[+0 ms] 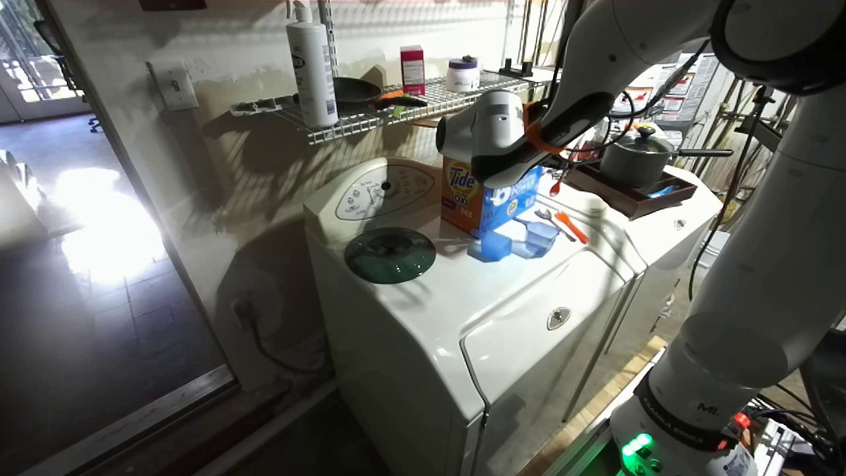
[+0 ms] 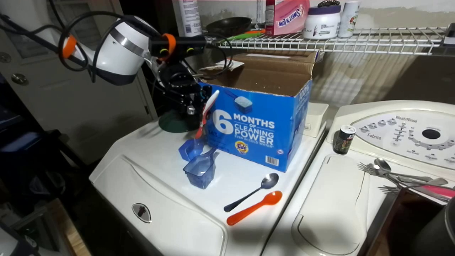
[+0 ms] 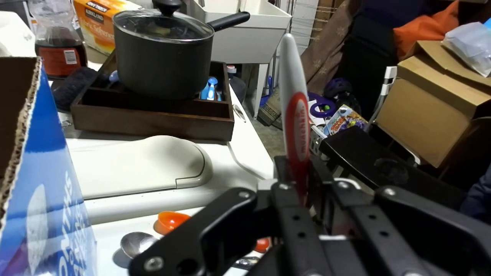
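My gripper (image 3: 301,174) is shut on a red and white spoon (image 3: 295,103), its white end pointing up in the wrist view. In an exterior view the gripper (image 2: 203,101) is beside the left corner of the blue detergent box (image 2: 256,124). The spoon (image 2: 205,117) hangs there red end down, above two blue scoops (image 2: 192,149) (image 2: 202,172). In an exterior view the arm hides the gripper; the spoon's red end (image 1: 555,188) shows. A metal spoon (image 2: 269,181) and an orange spoon (image 2: 254,209) lie on the white washer top. A dark green round dish (image 1: 390,254) sits beyond the box.
A lidded pot (image 3: 165,53) stands in a brown wooden tray (image 3: 153,119) on the adjoining machine. A black can (image 2: 344,139) and loose cutlery (image 2: 401,177) are there too. A wire shelf (image 2: 373,37) with a pan and bottles runs above the open box.
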`<action>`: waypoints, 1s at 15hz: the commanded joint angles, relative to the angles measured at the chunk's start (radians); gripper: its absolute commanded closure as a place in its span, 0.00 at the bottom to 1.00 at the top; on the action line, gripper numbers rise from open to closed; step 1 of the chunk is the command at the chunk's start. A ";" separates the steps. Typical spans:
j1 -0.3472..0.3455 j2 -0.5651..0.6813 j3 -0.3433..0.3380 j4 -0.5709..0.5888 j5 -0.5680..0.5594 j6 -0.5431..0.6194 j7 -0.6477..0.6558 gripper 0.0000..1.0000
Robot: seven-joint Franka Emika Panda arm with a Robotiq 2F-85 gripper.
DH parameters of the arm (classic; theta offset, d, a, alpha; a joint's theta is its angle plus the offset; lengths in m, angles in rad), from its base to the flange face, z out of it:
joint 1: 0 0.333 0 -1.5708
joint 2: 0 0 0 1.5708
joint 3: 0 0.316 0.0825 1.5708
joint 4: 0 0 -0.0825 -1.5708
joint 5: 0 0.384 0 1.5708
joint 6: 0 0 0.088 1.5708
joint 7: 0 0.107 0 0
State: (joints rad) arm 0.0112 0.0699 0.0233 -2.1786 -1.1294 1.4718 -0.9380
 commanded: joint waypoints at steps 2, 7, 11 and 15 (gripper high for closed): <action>0.013 0.040 0.011 0.038 -0.037 -0.059 0.002 0.96; 0.019 0.058 0.018 0.051 -0.060 -0.102 -0.002 0.96; 0.024 0.076 0.026 0.063 -0.069 -0.135 -0.007 0.96; 0.030 0.092 0.031 0.077 -0.075 -0.169 -0.008 0.96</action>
State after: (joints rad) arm 0.0309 0.1197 0.0440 -2.1380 -1.1704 1.3517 -0.9380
